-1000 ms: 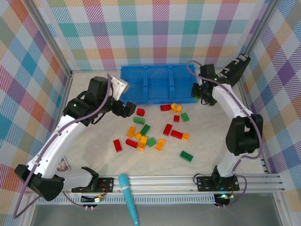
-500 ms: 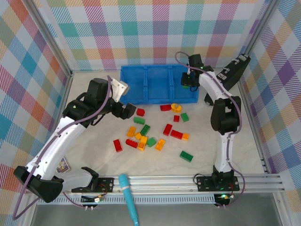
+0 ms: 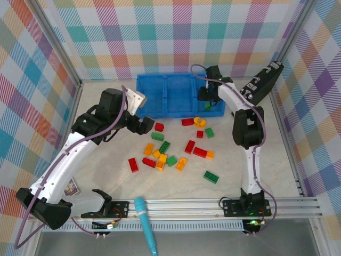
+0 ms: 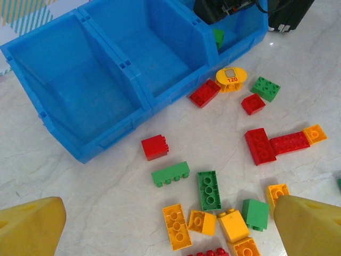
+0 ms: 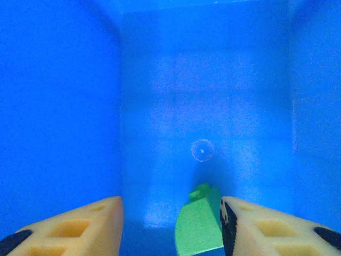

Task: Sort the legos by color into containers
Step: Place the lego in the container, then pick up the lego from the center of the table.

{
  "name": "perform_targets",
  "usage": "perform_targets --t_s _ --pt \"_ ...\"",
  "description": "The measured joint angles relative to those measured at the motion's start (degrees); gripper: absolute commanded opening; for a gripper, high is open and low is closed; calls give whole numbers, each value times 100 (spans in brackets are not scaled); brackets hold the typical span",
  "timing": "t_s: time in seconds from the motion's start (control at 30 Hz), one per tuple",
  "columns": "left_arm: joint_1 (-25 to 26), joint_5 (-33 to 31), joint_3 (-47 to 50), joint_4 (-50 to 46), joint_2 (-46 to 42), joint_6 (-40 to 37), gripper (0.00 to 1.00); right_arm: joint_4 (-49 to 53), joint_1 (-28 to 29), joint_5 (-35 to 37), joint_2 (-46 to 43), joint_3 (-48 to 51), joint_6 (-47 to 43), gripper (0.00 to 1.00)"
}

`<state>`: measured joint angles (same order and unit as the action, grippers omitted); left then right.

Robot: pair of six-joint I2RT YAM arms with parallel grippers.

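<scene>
The blue bin (image 3: 165, 106) stands at the back of the table, its three compartments side by side. My right gripper (image 3: 208, 95) hangs over the right compartment, open. In the right wrist view a green brick (image 5: 200, 226) lies on the bin floor (image 5: 202, 96), below the open fingers. My left gripper (image 3: 141, 124) hovers open in front of the bin, near a red brick (image 3: 159, 127). Its yellow fingers frame loose red, green and orange bricks, such as a red one (image 4: 154, 147) and a green one (image 4: 170, 174).
An orange oval piece marked 120 (image 4: 231, 78) lies by the bin's front right corner. A black case (image 3: 261, 82) leans at the right wall. A teal marker (image 3: 145, 224) lies on the front rail. Checkered walls enclose the table.
The right arm has swung left from beside the bin's right end to over the right compartment, carrying the green brick. The left arm has barely moved.
</scene>
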<state>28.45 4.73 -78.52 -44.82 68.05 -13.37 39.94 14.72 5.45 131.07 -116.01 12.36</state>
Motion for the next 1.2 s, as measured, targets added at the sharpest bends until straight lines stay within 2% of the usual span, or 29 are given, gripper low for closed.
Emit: perform_targets --t_s 0.3,0.57,0.73,1.2 --pt "0 31 20 7 -87 0 100 -129 153 17 -1051 1263 68 54" --pt "0 31 50 26 -267 -22 100 -455 345 -116 -2017 2564 328 65" --pt "0 13 83 31 -280 -42 100 -737 420 -369 -2079 3206 308 79" --pt "2 11 127 63 -356 -107 100 -894 448 -446 -1797 3250 -4 88"
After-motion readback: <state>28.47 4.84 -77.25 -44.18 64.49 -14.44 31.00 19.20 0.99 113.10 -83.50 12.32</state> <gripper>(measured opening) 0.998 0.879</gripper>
